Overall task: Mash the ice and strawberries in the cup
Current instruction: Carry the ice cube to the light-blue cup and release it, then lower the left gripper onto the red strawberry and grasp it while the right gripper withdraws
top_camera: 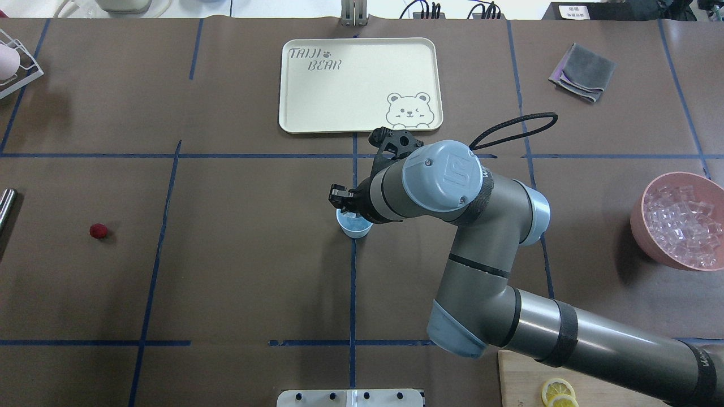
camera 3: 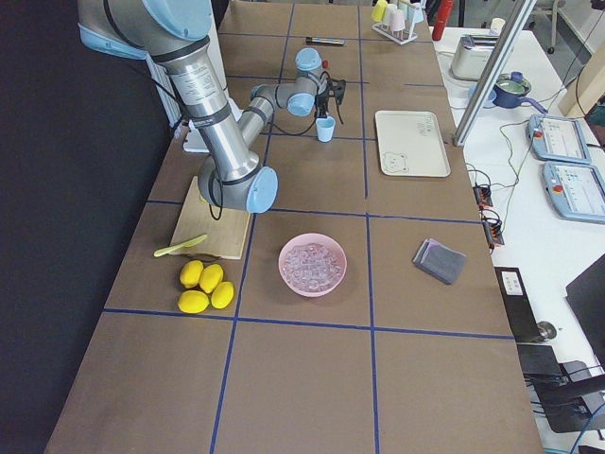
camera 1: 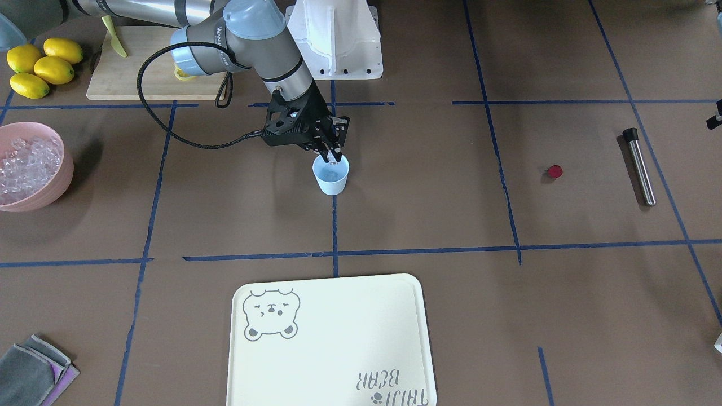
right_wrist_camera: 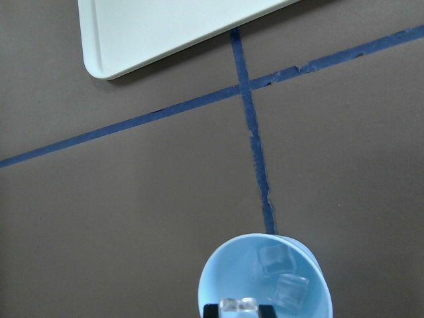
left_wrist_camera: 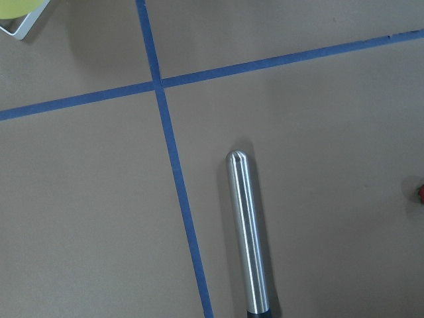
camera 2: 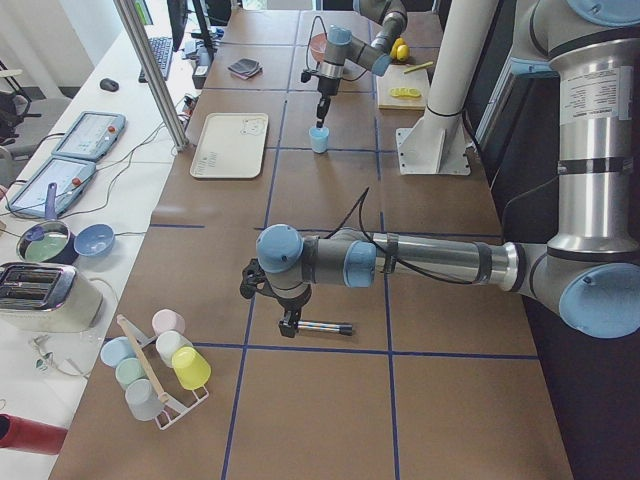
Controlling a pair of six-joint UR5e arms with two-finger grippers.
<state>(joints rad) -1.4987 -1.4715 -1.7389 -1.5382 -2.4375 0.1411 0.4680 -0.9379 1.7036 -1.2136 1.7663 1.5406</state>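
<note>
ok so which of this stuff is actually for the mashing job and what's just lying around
For the job: cup, ice in it, pink bowl of ice, strawberry, metal rod (likely the masher), right gripper holding an ice cube.

Lying about: lemons, cutting board, tray, cloth, cup rack.

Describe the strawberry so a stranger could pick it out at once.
Start at the pale blue cup in the middle of the brown table, then look towards the robot's left, to the steel rod near that end. The strawberry sits alone on the bare paper between them, nearer the rod. It is the only small, round, deep-red thing there.
</note>
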